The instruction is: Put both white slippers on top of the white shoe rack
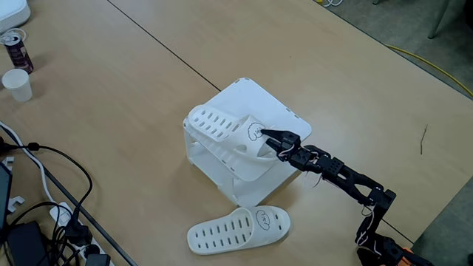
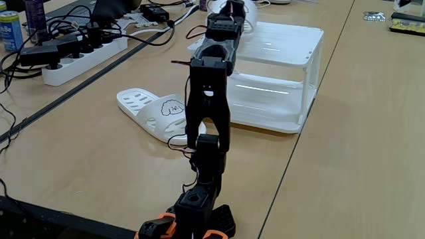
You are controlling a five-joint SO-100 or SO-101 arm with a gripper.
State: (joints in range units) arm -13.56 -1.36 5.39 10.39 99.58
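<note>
A: Slipper one (image 1: pixel 222 127) lies tilted on the rack (image 1: pixel 273 103) top, heel at the left edge in a fixed view. Gripper (image 1: pixel 264 135) clamped on its toe end.
B: Second slipper?
A: Slipper two (image 1: pixel 238 228) flat on the table (image 1: pixel 111 89), just near of the rack, apart from the gripper.

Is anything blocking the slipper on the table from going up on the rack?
Nothing visible blocks it. The slipper on the table lies beside the white shoe rack. The other slipper and the pincer take up part of the top.
</note>
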